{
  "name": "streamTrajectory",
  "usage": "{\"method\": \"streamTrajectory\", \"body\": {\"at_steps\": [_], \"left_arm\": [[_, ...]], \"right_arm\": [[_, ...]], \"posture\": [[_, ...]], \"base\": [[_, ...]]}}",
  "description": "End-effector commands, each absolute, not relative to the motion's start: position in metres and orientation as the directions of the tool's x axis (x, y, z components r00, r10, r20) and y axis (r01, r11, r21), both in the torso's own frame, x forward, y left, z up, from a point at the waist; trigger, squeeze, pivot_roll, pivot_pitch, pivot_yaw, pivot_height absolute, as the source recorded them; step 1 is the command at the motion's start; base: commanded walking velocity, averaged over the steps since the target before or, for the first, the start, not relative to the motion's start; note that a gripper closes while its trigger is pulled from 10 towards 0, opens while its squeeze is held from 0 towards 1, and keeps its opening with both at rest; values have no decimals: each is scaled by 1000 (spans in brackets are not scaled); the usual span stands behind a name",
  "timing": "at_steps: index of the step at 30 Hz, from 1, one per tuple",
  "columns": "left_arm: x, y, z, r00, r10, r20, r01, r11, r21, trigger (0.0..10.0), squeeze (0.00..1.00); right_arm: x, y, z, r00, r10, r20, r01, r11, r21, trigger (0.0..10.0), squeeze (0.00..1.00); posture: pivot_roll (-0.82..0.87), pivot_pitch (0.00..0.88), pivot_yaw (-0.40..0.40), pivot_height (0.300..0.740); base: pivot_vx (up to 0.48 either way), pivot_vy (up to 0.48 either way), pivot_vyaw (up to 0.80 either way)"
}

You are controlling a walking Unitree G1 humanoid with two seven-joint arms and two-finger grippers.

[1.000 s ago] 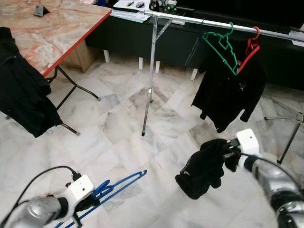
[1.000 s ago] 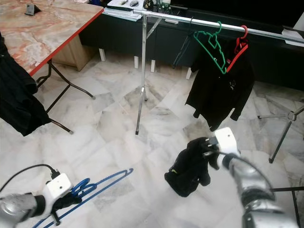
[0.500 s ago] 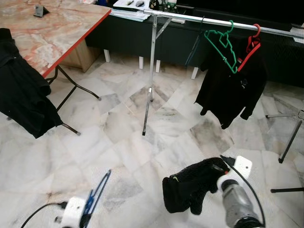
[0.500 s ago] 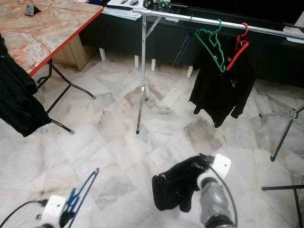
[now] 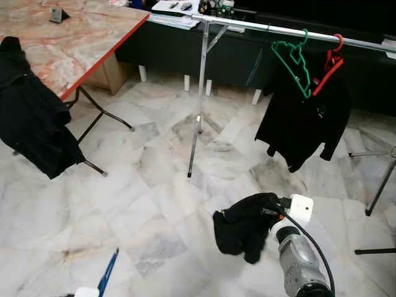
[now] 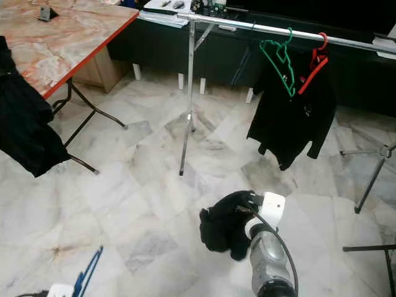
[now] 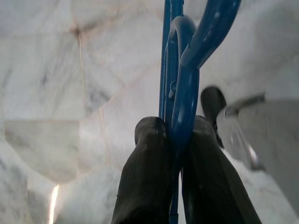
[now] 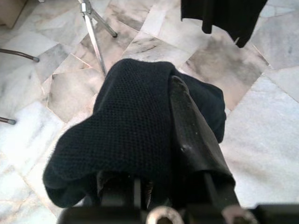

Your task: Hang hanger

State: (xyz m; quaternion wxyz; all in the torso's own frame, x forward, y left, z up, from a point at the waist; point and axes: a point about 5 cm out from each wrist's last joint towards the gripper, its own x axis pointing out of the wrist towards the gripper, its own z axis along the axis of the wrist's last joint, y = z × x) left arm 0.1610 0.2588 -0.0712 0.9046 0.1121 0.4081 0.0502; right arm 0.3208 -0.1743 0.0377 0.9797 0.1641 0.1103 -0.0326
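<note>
1. The left gripper (image 7: 174,140) is low by the floor. Its two fingers (image 7: 145,186) pinch the blue hanger (image 7: 180,84) tight.
2. The right gripper (image 8: 154,186) is closed on a bunched black cloth (image 5: 242,221).
3. The rail (image 5: 260,28) is far ahead and high. I think the robot must lift the hanger with its hook up.
4. It should aim left of the green hanger (image 5: 294,59).

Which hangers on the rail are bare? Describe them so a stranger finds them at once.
Find the silver clothes rail running across the back of the room. Three hangers hook over it near its right side. The bare ones are the thin dark hanger and the green hanger; the red hanger just to its right carries a black jacket.
</note>
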Motion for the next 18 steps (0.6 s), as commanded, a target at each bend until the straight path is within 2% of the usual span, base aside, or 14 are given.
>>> {"method": "streamTrajectory", "body": {"at_steps": [1,4,9,18], "left_arm": [[143,262,-79,614,213,-760,-36,969,242,10000,0],[137,265,-81,588,266,-764,-133,963,232,10000,0],[136,265,-81,581,273,-767,-161,962,221,10000,0],[144,260,-81,587,270,-763,-149,963,227,10000,0]], "right_arm": [[322,-174,43,981,-35,-190,95,943,319,10000,0],[322,-174,42,979,-35,-200,91,955,281,10000,0],[321,-171,39,974,-39,-222,99,958,268,10000,0],[323,-162,41,977,-16,-212,69,967,245,10000,0]], "posture": [[43,183,-68,740],[57,176,-69,740],[59,163,-62,740],[59,138,-56,740]], "base": [[0,0,0],[0,0,0],[0,0,0],[0,0,740]]}}
